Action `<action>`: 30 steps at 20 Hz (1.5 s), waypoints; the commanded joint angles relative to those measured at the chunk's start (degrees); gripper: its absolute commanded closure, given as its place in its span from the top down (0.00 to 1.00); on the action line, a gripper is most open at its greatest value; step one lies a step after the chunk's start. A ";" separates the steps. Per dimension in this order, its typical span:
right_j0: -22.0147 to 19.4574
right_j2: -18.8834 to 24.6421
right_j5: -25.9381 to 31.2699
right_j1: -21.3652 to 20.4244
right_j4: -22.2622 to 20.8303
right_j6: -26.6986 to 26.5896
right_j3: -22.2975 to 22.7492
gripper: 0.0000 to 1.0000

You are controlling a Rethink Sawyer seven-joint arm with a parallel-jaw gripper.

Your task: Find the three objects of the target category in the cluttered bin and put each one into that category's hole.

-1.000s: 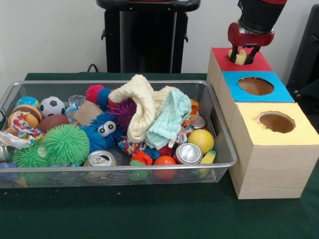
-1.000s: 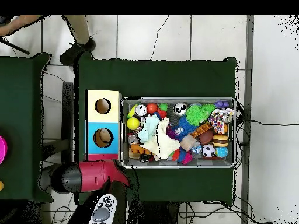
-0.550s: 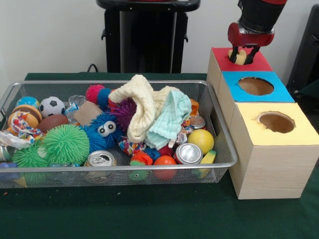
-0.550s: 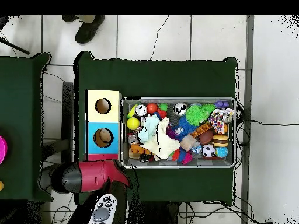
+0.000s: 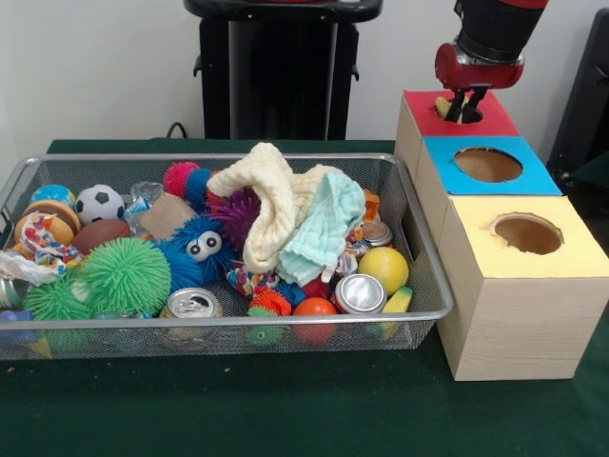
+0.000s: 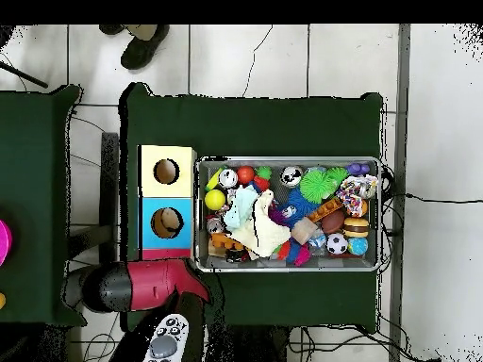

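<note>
Where we begin, at the front: we see the wire bin (image 5: 238, 319) heaped with balls, cans and two pale cloths (image 5: 271, 205).
Yellow-topped box (image 5: 561, 257): touching the bin's end, nearest of the three, its hole bare.
Blue-topped box (image 5: 533, 176): beside the bin too, one place farther back.
Red-topped box (image 5: 419, 109): farthest from the bin's front corner.
Gripper (image 5: 463, 112): its tip is down at the red-topped box's hole; we cannot tell how wide it stands.
Pale yellow piece (image 5: 443, 103): at the hole's rim, just beside the gripper; we cannot tell whether it is gripped.
Front view only: we see the piece and the red hole here alone.
Overhead view only: the arm (image 6: 141, 286) hides most of the red-topped box, the blue hole shows something brown inside, and a person's shoe (image 6: 143, 42) lies far beyond the bin.
</note>
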 commanded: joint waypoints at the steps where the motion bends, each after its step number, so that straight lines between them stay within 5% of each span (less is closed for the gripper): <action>1: -1.90 3.59 -0.31 1.00 -1.14 6.77 -2.21 0.00; 30: -1.14 2.90 4.55 0.68 -0.81 7.47 -4.23 0.00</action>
